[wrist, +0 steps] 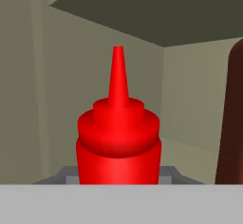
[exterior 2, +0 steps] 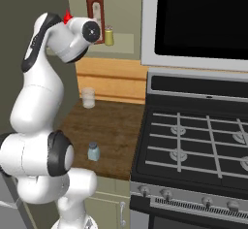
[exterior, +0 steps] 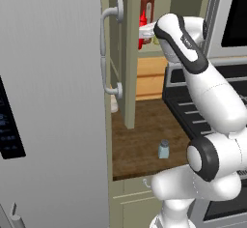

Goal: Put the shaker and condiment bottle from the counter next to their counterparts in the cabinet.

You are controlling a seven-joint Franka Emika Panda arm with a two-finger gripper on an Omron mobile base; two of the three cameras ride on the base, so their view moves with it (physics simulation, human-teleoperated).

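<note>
The gripper (wrist: 118, 182) pinches the condiment bottle (wrist: 118, 137), and its jaws are pressed onto the bottle's sides. In the hand view the bottle stands straight up in the middle of the frame, with its pointed nozzle toward the top. The tall dark red bottle (wrist: 232, 118) is at the right edge of that frame, just beside it but not touching. So the next move, I think, is a short way toward that side and down onto the shelf.

In the left base view the held bottle is near the top middle, inside the open cabinet (exterior: 129, 53). The small yellow shaker (exterior 2: 109, 36) sits by the tall bottle in the right base view.

The light blue shaker (exterior: 164, 149) waits on the counter (exterior: 140, 135), lower middle of the left base view. There is only 1 arm, so it goes second.
</note>
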